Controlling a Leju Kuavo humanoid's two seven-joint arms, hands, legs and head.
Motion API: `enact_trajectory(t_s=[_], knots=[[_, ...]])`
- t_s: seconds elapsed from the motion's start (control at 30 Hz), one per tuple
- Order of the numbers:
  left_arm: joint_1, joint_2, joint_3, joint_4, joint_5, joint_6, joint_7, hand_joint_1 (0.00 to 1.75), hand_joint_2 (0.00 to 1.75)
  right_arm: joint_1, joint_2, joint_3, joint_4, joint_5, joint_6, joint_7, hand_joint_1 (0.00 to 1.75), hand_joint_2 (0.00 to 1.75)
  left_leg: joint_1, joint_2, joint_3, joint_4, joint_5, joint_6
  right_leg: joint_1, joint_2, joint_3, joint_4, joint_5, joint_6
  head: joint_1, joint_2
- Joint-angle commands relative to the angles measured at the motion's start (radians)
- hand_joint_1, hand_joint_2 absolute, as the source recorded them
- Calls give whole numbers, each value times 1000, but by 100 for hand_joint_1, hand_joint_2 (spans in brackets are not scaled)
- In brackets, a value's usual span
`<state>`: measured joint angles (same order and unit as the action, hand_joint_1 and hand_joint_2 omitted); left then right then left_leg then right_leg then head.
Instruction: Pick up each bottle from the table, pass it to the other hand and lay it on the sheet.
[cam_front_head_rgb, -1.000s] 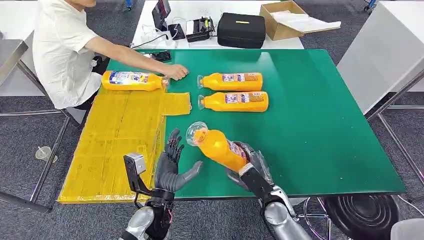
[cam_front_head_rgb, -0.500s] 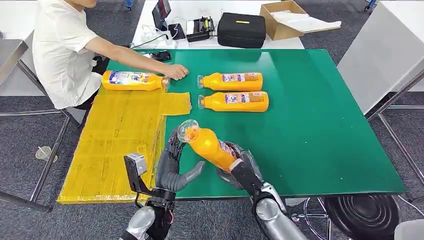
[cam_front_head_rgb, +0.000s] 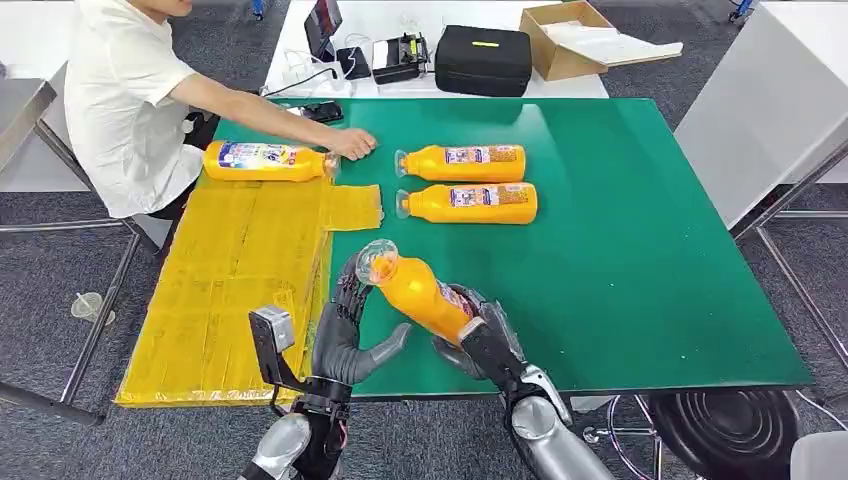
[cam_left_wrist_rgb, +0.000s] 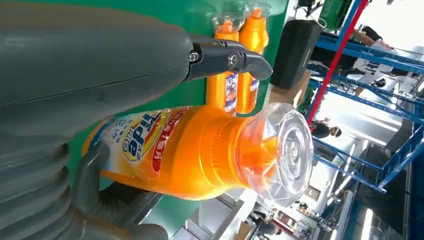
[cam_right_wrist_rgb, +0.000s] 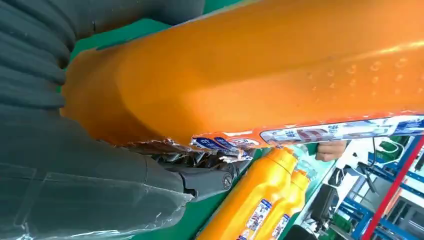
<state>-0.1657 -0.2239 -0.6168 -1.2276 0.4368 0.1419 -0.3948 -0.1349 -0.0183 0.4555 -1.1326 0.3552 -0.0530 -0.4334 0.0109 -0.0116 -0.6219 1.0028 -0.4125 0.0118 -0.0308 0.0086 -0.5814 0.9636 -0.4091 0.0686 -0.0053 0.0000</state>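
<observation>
Two bottles (cam_front_head_rgb: 468, 183) are lying side by side at the far middle of your green worktop (cam_front_head_rgb: 640, 250). Your right hand (cam_front_head_rgb: 478, 335) is grasping a third orange bottle (cam_front_head_rgb: 415, 287) by its base, tilting it cap-first toward your left hand (cam_front_head_rgb: 345, 330), whose fingers are spreading, holding nothing, beside the yellow sheet (cam_front_head_rgb: 235, 290).

Right hand (cam_front_head_rgb: 478, 335) grips the base of a tilted orange bottle (cam_front_head_rgb: 418, 290). Left hand (cam_front_head_rgb: 345, 335) beside it — fingers spread, palm toward the bottle's neck, holding nothing.
</observation>
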Motion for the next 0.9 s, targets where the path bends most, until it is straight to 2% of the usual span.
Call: enact_trajectory(t_s=[0.03, 0.1, 0.4, 0.43, 0.47, 0.6, 0.67, 0.73, 0.77, 0.8, 0.9], knots=[[-29, 36, -22, 19, 0, 0, 2, 0, 175, -45, -1, 30, 53, -1, 1, 4, 175, 175, 0, 2, 2, 0, -1, 0, 1, 1, 2, -1, 0, -2, 0, 0], [-29, 36, -22, 19, 0, 0, 2, 0, 175, -45, -1, 30, 53, -1, 1, 4, 175, 175, 0, 3, 5, 1, -2, 0, 1, 1, 5, 0, -2, -5, 0, 0], [-29, 36, -22, 19, 0, 0, 2, 0, 175, -45, -1, 30, 53, -1, 1, 4, 175, 175, 0, 2, 2, 0, -1, 0, 1, 1, 1, 0, 0, -2, 0, 0], [-67, 10, 35, 76, 100, -45, 54, 0, 175, -128, -22, 185, 77, 281, -144, 70, 175, 175, 0, 2, 2, 0, -1, 0, 1, 1, 2, 0, 0, -2, 0, 0], [-109, -3, 64, 134, 115, -69, 60, 0, 175, -161, -1, 214, 77, 293, -139, 108, 175, 175, 0, 6, 4, 1, -2, 0, 1, 4, 2, 1, 0, -4, 0, 0], [-143, -24, 98, 200, 126, -116, 69, 0, 175, -176, -2, 254, 53, 277, -134, 128, 175, 175, 1, 8, 3, 2, -2, 0, 2, 5, 1, 2, 0, -5, 1, 0], [-142, -28, 104, 206, 144, -149, 80, 0, 175, -177, -8, 268, 51, 264, -132, 123, 175, 175, 0, 3, 3, 0, 0, -1, 1, 1, 1, 0, 0, -4, 0, 0], [-144, -28, 105, 206, 143, -153, 79, 0, 175, -177, -7, 275, 58, 255, -129, 117, 175, 175, 0, 0, 2, 0, 2, -1, 1, -1, 1, -1, 0, -2, 0, 0], [-147, -28, 106, 206, 143, -155, 79, 0, 175, -180, -5, 279, 64, 248, -131, 112, 175, 175, 1, 1, 5, 1, 0, -1, 2, -2, 5, 0, -1, -6, 0, 0], [-148, -28, 106, 206, 143, -156, 79, 0, 175, -181, -4, 282, 68, 247, -131, 111, 175, 175, 0, 0, 1, 0, 2, -1, 1, -2, 1, 0, 0, -2, 0, 0], [-148, -28, 107, 205, 143, -157, 79, 0, 175, -182, -4, 284, 69, 246, -132, 110, 175, 175, 0, 0, 2, 0, 1, -1, 1, -1, 2, 0, 0, -3, 0, 0]])
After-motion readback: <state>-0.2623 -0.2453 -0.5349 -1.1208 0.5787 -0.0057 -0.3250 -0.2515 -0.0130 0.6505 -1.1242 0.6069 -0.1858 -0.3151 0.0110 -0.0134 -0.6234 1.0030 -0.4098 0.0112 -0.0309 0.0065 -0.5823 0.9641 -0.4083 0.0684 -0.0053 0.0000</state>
